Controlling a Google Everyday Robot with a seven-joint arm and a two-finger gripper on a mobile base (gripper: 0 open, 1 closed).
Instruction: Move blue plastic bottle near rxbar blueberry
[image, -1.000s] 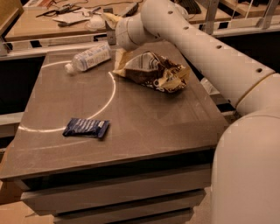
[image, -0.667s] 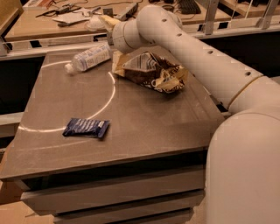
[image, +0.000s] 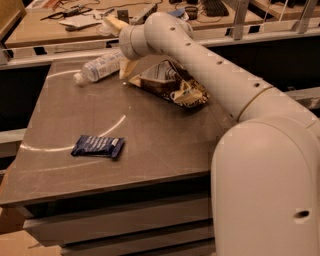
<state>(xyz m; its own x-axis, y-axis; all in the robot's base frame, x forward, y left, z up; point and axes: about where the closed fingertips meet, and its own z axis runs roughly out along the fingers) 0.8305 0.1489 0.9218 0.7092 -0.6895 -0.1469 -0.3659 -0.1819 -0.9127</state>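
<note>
The blue plastic bottle (image: 100, 67) lies on its side at the table's far left, with its white cap pointing left. My gripper (image: 120, 46) is at the bottle's right, base end. It is open, with one pale finger (image: 114, 23) above and behind the bottle and the other (image: 127, 68) down by the table beside it. The rxbar blueberry (image: 97, 146), a flat dark blue wrapper with white print, lies near the front left of the table, well apart from the bottle.
A brown-and-white chip bag (image: 170, 82) lies just right of the gripper, under my arm (image: 215, 75). The grey table (image: 150, 145) has a pale curved mark on its top. A cluttered desk (image: 65, 20) and a rail stand behind it.
My gripper has moved a little to the left, closer over the bottle's base end. The bottle and the bar have not moved, but the chip bag has shifted slightly to the left.
</note>
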